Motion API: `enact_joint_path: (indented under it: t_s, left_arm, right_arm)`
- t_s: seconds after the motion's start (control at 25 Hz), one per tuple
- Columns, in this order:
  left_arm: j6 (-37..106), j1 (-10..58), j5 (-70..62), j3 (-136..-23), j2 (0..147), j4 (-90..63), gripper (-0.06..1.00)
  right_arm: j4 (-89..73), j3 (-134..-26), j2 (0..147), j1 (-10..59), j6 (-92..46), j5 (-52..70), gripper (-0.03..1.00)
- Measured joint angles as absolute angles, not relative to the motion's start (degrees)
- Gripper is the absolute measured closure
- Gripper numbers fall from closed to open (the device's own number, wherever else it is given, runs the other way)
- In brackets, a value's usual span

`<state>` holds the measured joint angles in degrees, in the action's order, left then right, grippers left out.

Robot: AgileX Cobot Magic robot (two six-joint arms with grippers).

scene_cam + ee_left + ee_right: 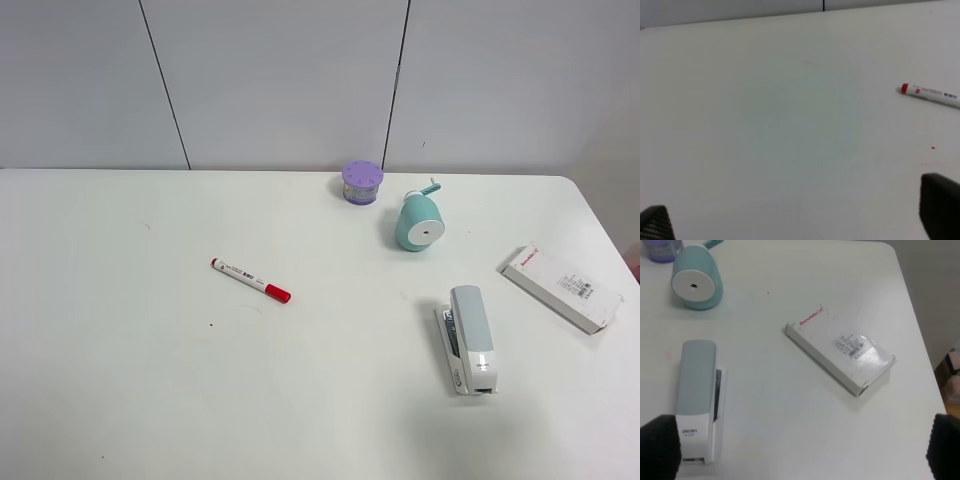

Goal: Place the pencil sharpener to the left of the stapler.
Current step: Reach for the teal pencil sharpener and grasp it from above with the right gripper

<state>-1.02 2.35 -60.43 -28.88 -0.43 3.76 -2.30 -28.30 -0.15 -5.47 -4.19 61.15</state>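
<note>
The teal pencil sharpener (pixel 419 224) lies on the white table (pixel 120 350), its white round face toward the front, just right of a purple container. The grey and white stapler (pixel 470 338) lies nearer the front, slightly to the right of the sharpener. The right wrist view shows the sharpener (pixel 695 282), the stapler (pixel 697 395), and my right gripper (pixel 802 447) open, its dark fingertips (pixel 660 447) wide apart above the table with nothing between them. My left gripper (pixel 797 215) is open over bare table. Neither arm shows in the exterior view.
A small purple round lidded container (pixel 362 183) stands at the back. A flat white box with red print (pixel 561 287) lies at the right, close to the table edge. A red-capped marker (pixel 250 280) lies left of centre, and the marker (pixel 930 94) also shows in the left wrist view.
</note>
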Motion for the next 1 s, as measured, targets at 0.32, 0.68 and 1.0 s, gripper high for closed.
enact_joint_path:
  t_s: [0.32,0.68,1.0]
  left_arm:
    - [-1.0,2.4,-60.4,-28.9,-0.4,3.8,-0.05]
    - [-1.0,2.4,-60.4,-28.9,-0.4,3.8,-0.05]
    - [-1.0,2.4,-60.4,-28.9,-0.4,3.8,-0.05]
  right_arm:
    - [-2.3,-28.3,-0.2,-5.5,-4.1,61.2,-0.02]
    - [-2.3,-28.3,-0.2,-5.5,-4.1,61.2,-0.02]
    - [-2.3,-28.3,-0.2,-5.5,-4.1,61.2,-0.02]
